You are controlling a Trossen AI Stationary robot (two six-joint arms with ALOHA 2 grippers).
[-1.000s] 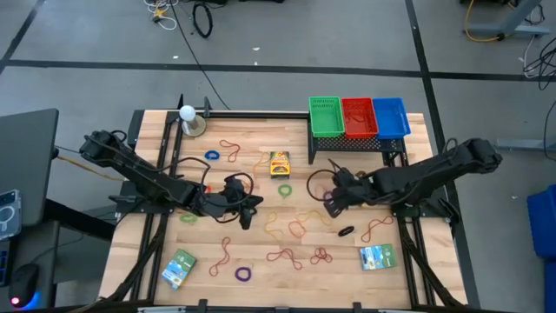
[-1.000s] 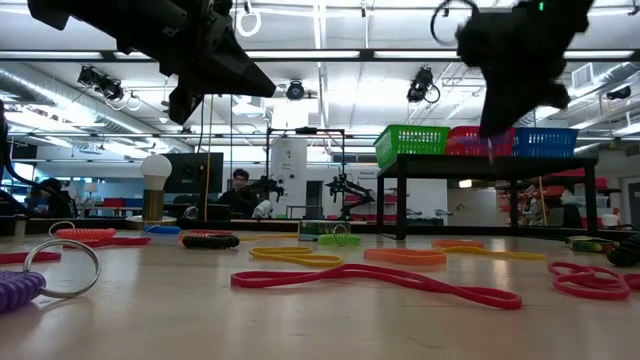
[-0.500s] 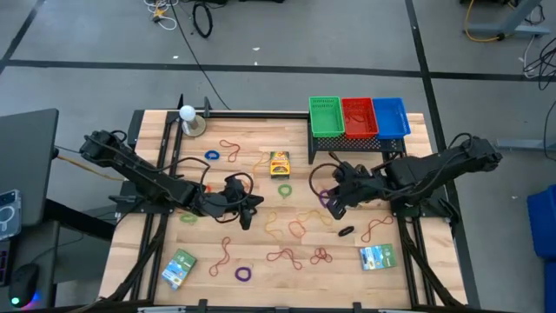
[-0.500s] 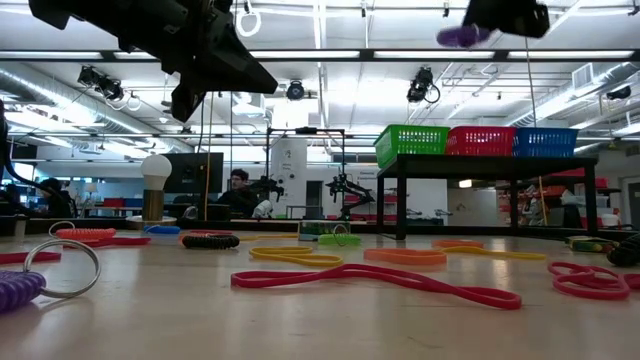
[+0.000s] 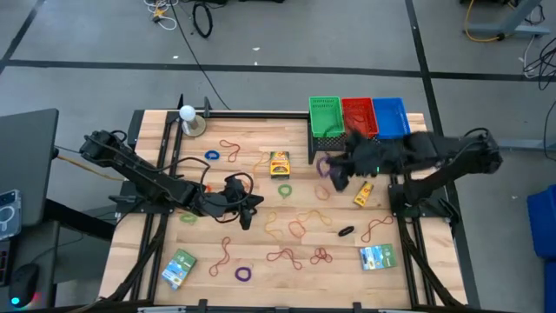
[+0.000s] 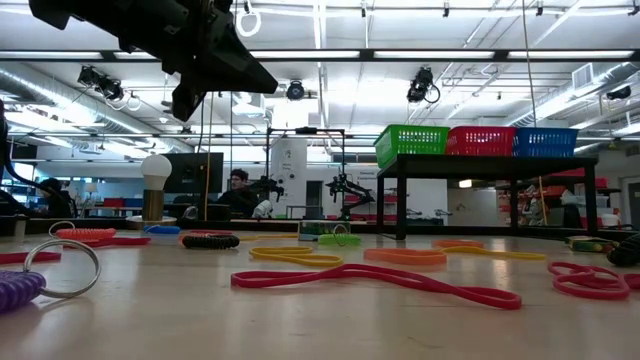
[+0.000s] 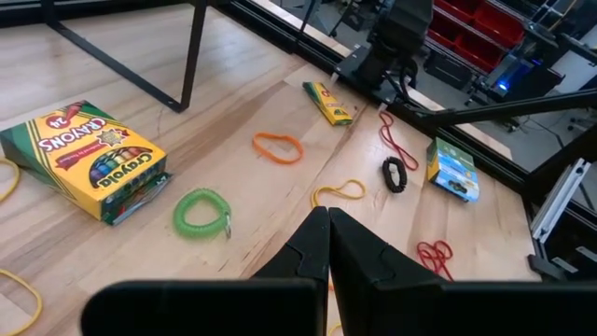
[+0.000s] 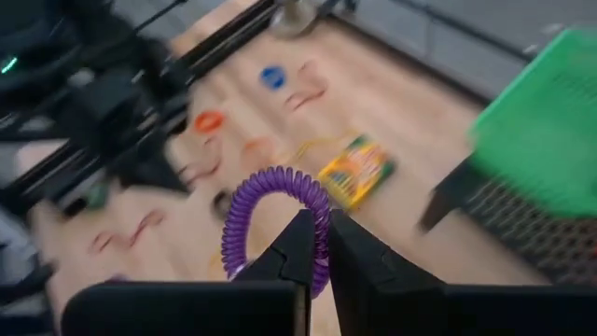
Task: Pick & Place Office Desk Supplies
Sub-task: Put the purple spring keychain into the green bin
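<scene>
The right gripper (image 8: 315, 245) is clenched on a purple coiled plastic ring (image 8: 276, 224), beside the green mesh basket (image 8: 546, 135). Ahead of the pinched-together, empty left gripper (image 7: 327, 227) lies the yellow cardboard box (image 7: 87, 160) printed "Crayons 24".

Three baskets (image 5: 358, 117), four packets (image 5: 179, 267) (two crayon boxes (image 5: 279, 163)).

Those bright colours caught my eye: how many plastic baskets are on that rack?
3, side by side atop the black rack at the table's far right corner: the green basket, the red basket in the middle, and the blue basket. None looks hidden.
</scene>
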